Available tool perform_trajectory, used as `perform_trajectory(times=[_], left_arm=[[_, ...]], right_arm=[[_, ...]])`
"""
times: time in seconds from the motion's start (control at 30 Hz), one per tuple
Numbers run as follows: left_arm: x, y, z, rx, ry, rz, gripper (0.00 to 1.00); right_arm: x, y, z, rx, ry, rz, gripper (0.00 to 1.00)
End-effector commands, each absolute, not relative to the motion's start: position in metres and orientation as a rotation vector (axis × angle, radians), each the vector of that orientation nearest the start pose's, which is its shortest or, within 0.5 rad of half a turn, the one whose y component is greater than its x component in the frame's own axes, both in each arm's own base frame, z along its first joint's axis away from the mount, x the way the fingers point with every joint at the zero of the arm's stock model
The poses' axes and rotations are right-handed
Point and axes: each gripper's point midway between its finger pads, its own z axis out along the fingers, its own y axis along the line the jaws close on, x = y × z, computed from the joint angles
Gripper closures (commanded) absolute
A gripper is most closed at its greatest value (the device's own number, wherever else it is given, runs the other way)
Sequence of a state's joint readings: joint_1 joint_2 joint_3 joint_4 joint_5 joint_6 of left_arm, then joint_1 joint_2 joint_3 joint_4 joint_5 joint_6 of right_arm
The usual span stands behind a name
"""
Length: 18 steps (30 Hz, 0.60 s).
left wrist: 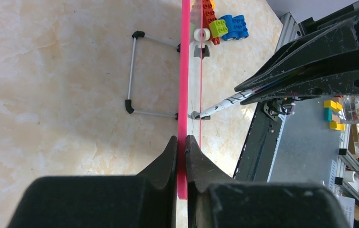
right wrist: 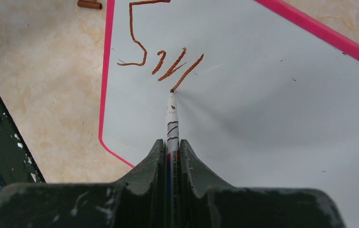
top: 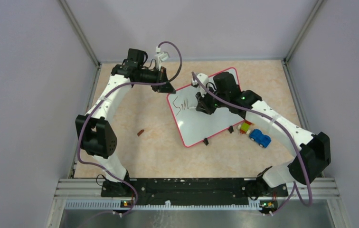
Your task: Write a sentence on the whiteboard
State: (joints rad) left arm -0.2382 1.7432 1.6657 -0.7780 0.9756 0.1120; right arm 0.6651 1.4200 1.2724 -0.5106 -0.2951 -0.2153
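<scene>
Two arms reach over the table (top: 158,152) in the top view. The left jaws, at upper centre of the frame, are clamped on the upper left corner of the whiteboard (top: 201,128), which sits askew at centre right. The right jaws hang over its upper part, beside the first dark strokes of the sentence (top: 183,107). A blue toy car (top: 260,138) and a yellow brick (top: 245,127) sit just off the board's lower right edge, and a small brown piece (top: 141,132) lies well apart at the left. From the left wrist the board shows edge-on, its pink rim (left wrist: 185,71) pinched between the left jaws at bottom centre. A wire stand (left wrist: 131,71) juts to the left, and a marker (left wrist: 225,102) meets the board from the right. From the right wrist the right jaws are shut on the marker (right wrist: 172,118), its tip touching the end of the last brownish stroke (right wrist: 187,72) in the upper middle of the frame.
</scene>
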Motion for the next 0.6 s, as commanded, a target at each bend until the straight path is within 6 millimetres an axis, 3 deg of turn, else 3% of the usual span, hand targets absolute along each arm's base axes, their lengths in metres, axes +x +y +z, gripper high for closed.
perform_trajectory(times=[0.0, 0.57], left_arm=[[0.3438, -0.2384, 0.2551, 0.864, 2.092, -1.237, 1.00], [0.3421, -0.2438, 0.2515, 0.896, 2.096, -1.218, 1.00]], right_arm=[[0.2960, 0.2763, 0.2718, -1.033, 1.843, 0.610, 1.00], [0.3059, 0.2754, 0.2748, -1.013, 1.830, 0.622, 1.00]])
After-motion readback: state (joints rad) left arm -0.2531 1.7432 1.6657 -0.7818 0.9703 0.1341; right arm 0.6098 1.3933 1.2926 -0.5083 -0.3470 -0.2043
